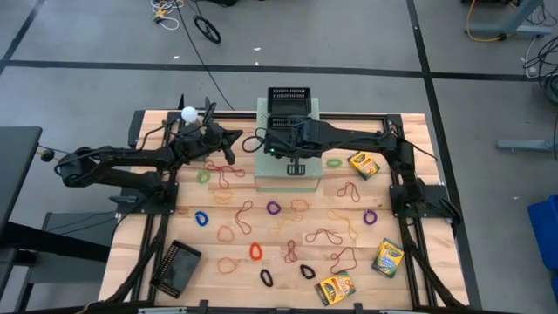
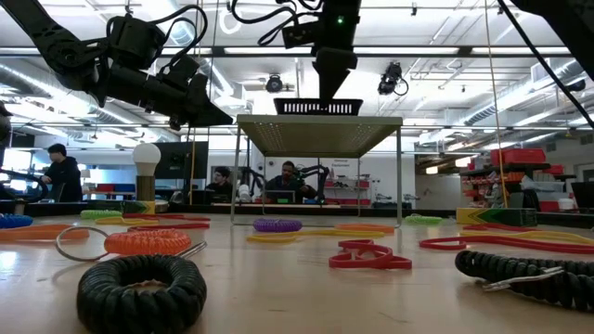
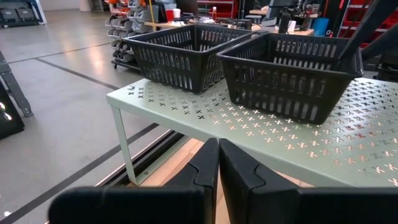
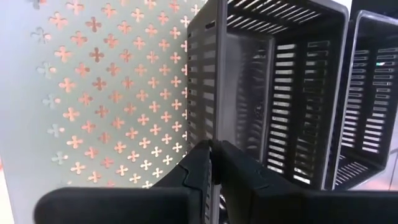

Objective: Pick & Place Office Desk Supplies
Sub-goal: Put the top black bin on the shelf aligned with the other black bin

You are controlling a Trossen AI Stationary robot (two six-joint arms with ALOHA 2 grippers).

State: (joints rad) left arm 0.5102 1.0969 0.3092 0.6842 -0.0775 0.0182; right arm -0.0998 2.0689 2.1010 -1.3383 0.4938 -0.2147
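Observation:
Two black mesh trays stand on the pale-green perforated shelf (image 1: 288, 174): a far one (image 1: 290, 98) and a nearer one (image 3: 289, 74). My right gripper (image 4: 216, 165) reaches in from the table's right, slanting steeply down, and is shut on the nearer tray's wall. My left gripper (image 3: 217, 168) hovers shut and holds nothing, left of the shelf and pointing level toward it. Rubber bands such as an orange one (image 1: 255, 251) and a purple one (image 1: 273, 208) lie on the wooden table. Crayon boxes (image 1: 364, 164) (image 1: 388, 257) (image 1: 336, 288) lie at the right and near edge. My right gripper has the nearer tray's thin wall (image 4: 214, 134), the one facing the table's near edge, between its two fingers, one inside the tray and one outside. The fingers come from above, slanting down. The tray stands upright with its bottom on the shelf.
A third black mesh tray (image 1: 174, 266) lies on the table at the near left. A white ball on a stand (image 1: 188, 112) is behind my left arm. People sit beyond the table's far side in the low view.

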